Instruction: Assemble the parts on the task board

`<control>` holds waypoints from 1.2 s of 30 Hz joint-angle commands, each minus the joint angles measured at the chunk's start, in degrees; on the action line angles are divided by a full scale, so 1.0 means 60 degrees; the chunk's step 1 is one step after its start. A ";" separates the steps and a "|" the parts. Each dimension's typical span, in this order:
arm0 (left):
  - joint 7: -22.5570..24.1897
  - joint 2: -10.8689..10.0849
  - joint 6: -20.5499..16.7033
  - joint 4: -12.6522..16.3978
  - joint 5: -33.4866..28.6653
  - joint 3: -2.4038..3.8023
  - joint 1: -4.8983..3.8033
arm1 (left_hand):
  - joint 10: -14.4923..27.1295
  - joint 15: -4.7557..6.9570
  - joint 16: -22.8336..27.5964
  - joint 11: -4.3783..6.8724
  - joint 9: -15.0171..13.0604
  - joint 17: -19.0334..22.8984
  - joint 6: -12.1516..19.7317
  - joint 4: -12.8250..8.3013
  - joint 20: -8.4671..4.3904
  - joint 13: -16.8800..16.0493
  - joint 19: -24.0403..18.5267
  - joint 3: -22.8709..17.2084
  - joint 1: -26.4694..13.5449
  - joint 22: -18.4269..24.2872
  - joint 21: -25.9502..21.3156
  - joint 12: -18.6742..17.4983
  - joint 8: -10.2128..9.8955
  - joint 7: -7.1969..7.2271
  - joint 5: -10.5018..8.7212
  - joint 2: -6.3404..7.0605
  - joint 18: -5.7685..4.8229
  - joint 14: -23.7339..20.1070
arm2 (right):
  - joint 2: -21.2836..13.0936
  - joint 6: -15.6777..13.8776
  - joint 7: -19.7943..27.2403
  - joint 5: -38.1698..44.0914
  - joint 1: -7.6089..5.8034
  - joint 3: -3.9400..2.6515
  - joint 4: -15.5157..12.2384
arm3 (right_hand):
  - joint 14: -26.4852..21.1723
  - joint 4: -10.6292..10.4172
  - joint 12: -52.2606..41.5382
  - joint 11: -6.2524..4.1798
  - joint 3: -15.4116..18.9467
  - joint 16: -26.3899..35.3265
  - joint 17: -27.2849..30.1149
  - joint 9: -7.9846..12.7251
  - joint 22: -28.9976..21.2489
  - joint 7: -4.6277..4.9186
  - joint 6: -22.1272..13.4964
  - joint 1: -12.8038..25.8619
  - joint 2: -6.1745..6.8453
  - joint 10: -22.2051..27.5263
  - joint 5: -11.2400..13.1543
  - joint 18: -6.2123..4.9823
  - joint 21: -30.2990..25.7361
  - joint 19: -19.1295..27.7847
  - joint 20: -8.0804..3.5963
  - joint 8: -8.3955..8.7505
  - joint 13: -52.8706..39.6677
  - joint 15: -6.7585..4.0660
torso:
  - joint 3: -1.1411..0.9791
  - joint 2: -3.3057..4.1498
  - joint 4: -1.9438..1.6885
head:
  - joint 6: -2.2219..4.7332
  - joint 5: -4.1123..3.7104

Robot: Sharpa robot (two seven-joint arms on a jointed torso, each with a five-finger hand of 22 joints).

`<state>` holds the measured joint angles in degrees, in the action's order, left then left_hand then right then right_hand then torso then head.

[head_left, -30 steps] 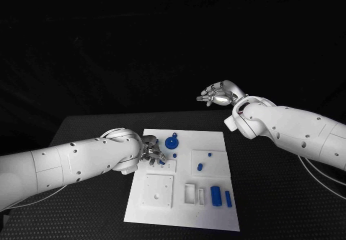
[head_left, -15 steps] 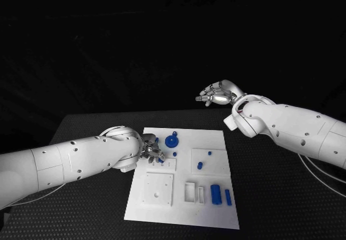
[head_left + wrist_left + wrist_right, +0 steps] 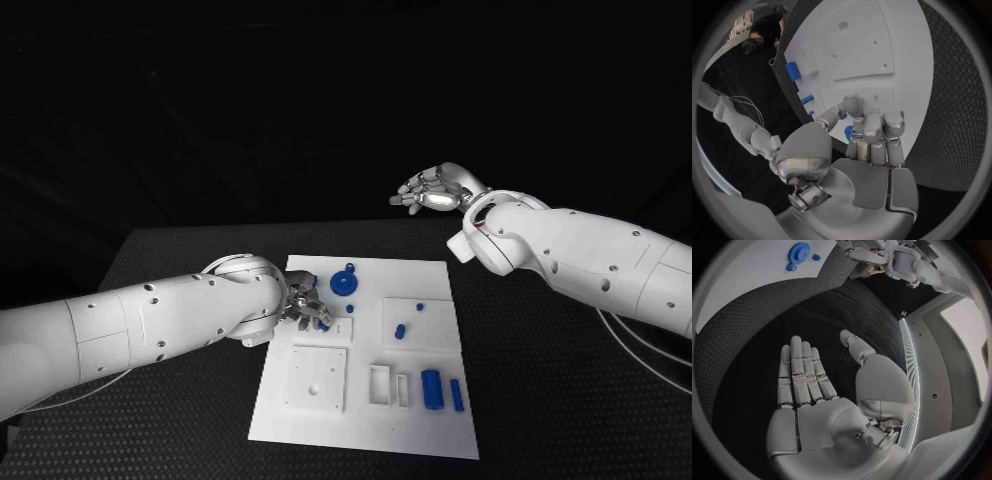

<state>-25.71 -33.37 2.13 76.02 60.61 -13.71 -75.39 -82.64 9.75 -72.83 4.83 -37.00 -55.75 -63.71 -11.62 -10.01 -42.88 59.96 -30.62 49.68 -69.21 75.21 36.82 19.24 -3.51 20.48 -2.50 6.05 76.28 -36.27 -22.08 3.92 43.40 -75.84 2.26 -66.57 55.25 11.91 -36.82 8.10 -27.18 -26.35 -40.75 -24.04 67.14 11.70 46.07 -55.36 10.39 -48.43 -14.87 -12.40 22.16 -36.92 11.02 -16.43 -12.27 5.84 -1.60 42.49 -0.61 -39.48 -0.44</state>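
My left hand (image 3: 304,309) hovers low over the left edge of the white task board (image 3: 433,420) at mid-table, fingers curled together around a small blue part (image 3: 847,132); whether they actually grip it I cannot tell. My right hand (image 3: 437,189) is raised beyond the table's far edge, part open, fingers loosely curled and empty. On the board, a blue gear (image 3: 343,284) sits near the far edge, and two blue cylinders (image 3: 431,385) lie at the near right.

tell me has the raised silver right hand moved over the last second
Barely. The right hand stays raised beyond the white task board's far edge, part open, drifting very slightly toward the robot's left.
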 commanded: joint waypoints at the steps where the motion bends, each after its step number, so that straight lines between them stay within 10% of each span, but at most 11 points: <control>1: 0.0038 0.0024 0.0254 0.0027 -0.0001 0.0006 0.0000 | 0.0080 0.0180 -0.0073 -0.0021 -0.0049 0.0049 -0.0461 -0.0784 -0.0819 -0.0009 -0.0108 -0.0832 -0.0056 -0.0021 -0.0018 0.0037 0.0028 0.0328 0.0319 -0.0094 0.0445 0.0114 | 0.0012 0.0175 0.0010 -0.0110 0.0001 -0.0003 0.0004 | -0.0070 -0.0012 0.0054 0.0055 0.0069 0.0051 0.0016 0.0020 0.0020 0.0021 -0.0072 0.0020 -0.0115 -0.0006 0.0156 0.0112 -0.0048 0.0072 0.0003 -0.0022 0.0049 -0.0003 | -0.0010 -0.0002 0.0017 | -0.0017 0.0029; 36: 0.0119 0.0062 -0.0018 -0.0151 0.0051 0.0008 0.0082 | 0.0106 0.0168 -0.0107 -0.0033 -0.0062 0.0139 -0.0429 -0.0780 -0.0811 0.0007 -0.0118 -0.0865 -0.0100 -0.0023 -0.0018 0.0028 -0.0041 0.0311 0.0255 -0.0103 0.0444 0.0089 | 0.0070 0.0190 0.0030 -0.0289 0.0006 0.0001 0.0059 | -0.0158 -0.0059 0.0099 0.0072 0.0079 0.0150 0.0046 0.0059 0.0066 0.0023 -0.0079 0.0029 -0.0132 -0.0013 0.0150 0.0118 -0.0124 0.0188 0.0039 -0.0027 0.0223 0.0045 | -0.0008 0.0005 0.0017 | -0.0078 0.0017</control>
<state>-25.56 -33.11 2.56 75.18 60.62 -13.66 -74.98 -82.51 9.76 -73.16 4.60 -37.29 -54.99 -63.76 -11.81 -9.83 -42.85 59.55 -30.99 48.98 -69.27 75.20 36.82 19.04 -3.47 22.13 -2.40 6.17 76.27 -35.89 -21.64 3.87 42.20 -75.82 2.27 -66.27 54.66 11.62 -36.50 8.09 -26.89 -25.67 -40.53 -23.74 67.47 11.68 46.09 -55.15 10.17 -48.43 -13.98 -12.41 21.73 -36.30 11.24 -16.42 -11.01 6.02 -1.65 42.51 -0.55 -39.95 -0.34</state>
